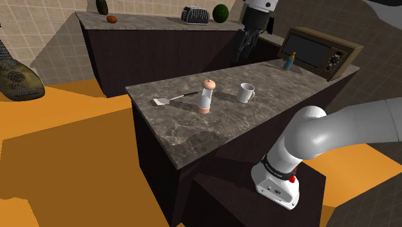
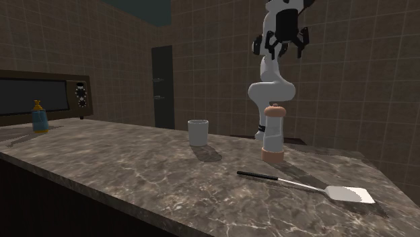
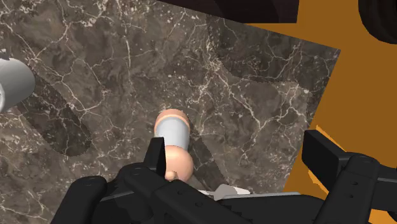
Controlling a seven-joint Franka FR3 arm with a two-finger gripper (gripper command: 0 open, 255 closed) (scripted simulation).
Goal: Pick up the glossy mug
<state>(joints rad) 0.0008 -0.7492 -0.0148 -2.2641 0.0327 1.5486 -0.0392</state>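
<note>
The mug is white with a handle and stands upright on the dark marble counter. In the second exterior view the mug stands left of a pink-and-white grinder. My black gripper hangs high above the counter, open and holding nothing. In the second exterior view the gripper is well above the grinder. In the wrist view the gripper looks straight down on the grinder, with its fingers standing wide apart. The mug lies off to one side, cut by the frame edge.
A spatula lies flat on the counter beside the grinder. A small blue bottle and a microwave stand at the counter's far end. A toaster sits on a back counter. Orange floor surrounds the counter.
</note>
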